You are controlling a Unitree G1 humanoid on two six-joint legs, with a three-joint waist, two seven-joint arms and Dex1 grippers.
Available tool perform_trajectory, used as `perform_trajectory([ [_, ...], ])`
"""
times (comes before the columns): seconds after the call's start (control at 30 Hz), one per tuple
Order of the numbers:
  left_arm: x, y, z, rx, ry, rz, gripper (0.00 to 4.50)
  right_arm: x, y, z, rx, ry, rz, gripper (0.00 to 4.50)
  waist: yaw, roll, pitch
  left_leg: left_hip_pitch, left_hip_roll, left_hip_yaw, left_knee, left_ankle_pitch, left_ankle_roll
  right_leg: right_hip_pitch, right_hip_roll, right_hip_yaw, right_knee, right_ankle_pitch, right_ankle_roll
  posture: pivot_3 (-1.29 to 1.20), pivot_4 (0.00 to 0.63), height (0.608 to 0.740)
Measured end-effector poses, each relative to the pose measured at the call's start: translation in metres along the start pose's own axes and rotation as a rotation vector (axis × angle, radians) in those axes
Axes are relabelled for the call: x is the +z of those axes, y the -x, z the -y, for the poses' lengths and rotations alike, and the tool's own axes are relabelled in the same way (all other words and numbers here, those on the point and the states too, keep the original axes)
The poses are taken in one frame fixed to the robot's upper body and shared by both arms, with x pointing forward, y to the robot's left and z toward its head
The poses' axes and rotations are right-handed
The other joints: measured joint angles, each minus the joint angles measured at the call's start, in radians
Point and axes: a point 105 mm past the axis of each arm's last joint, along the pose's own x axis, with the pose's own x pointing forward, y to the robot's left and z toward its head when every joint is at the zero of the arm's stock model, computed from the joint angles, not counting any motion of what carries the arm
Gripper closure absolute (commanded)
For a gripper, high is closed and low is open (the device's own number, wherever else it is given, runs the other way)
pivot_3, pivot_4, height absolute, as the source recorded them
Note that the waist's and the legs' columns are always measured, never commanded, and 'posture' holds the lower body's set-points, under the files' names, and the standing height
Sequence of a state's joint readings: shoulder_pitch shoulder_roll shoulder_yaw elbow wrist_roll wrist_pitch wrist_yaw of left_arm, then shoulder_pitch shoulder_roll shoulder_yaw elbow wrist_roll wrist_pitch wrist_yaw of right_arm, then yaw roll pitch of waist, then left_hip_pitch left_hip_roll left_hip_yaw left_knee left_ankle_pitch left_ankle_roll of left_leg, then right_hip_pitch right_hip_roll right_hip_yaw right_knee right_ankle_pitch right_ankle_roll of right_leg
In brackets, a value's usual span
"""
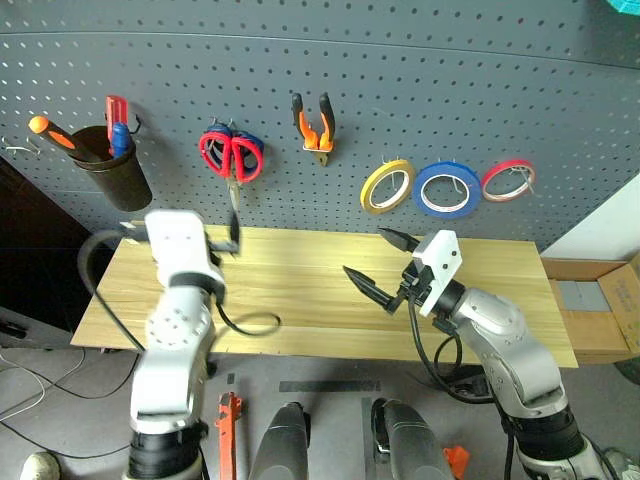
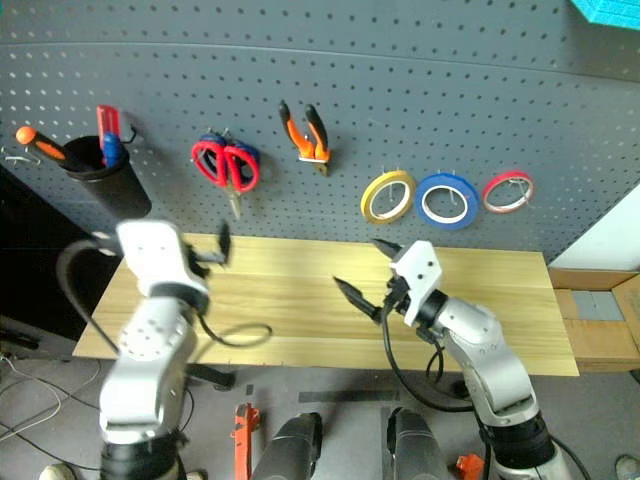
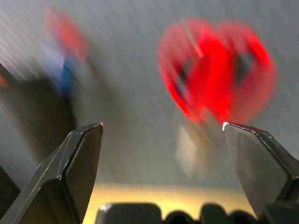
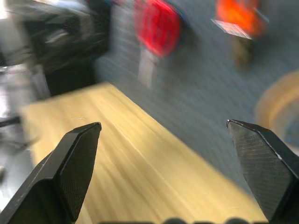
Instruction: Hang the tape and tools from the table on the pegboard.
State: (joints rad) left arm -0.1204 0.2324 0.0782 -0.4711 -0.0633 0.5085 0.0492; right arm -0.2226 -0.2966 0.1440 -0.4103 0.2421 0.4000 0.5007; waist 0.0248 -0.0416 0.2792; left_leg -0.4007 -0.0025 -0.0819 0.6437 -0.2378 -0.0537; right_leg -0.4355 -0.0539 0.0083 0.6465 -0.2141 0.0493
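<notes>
Head view: table (image 1: pixel 300 290) prob. bare.

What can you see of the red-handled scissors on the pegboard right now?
The red-handled scissors with steel blades hang on the dark grey perforated pegboard, between the dark cup of screwdrivers and the orange-and-black pliers. The two red plastic-looking loops are uppermost; the closed blades point straight down, their tip ending just above the light wooden table's back edge. A blue-handled pair hangs right behind it, overlapping. No gripper touches it.
</notes>
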Motion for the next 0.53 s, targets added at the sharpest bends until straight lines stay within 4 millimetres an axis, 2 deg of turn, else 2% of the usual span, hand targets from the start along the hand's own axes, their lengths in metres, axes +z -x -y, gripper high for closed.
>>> perform_trajectory([
  [0.1, -0.022, 0.007, 0.024, -0.098, 0.016, -0.082, 0.10, -0.018, 0.003, 0.017, -0.141, -0.039, -0.070, 0.00, 0.000, 0.001, -0.005, 0.000, 0.000, 0.000, 0.000, 0.001, 0.001, 0.000, 0.001, 0.000, 0.000, 0.000, 0.000, 0.10, 0.161, 0.740],
  [0.23, -0.059, 0.006, 0.039, -0.150, 0.040, -0.229, 0.10, -0.053, 0.011, 0.037, -0.326, -0.112, -0.194, 0.00, 0.000, 0.004, -0.036, 0.000, -0.001, 0.002, 0.000, 0.001, 0.001, 0.001, 0.000, 0.001, -0.001, 0.000, 0.000, 0.06, 0.128, 0.740],
  [0.37, -0.095, -0.005, 0.035, -0.144, 0.050, -0.375, 0.10, -0.082, 0.028, 0.059, -0.513, -0.170, -0.303, 0.00, -0.002, 0.004, -0.059, 0.001, -0.001, 0.001, 0.000, 0.001, 0.001, 0.001, 0.000, 0.000, -0.001, 0.002, -0.003, 0.04, 0.100, 0.740],
  [0.53, -0.108, -0.022, 0.021, -0.153, 0.025, -0.408, 0.10, -0.097, 0.042, 0.074, -0.639, -0.192, -0.363, 0.00, -0.009, 0.006, -0.089, 0.005, -0.001, 0.002, 0.001, 0.001, 0.002, 0.007, 0.001, 0.000, -0.002, 0.003, -0.002, 0.01, 0.078, 0.740],
])
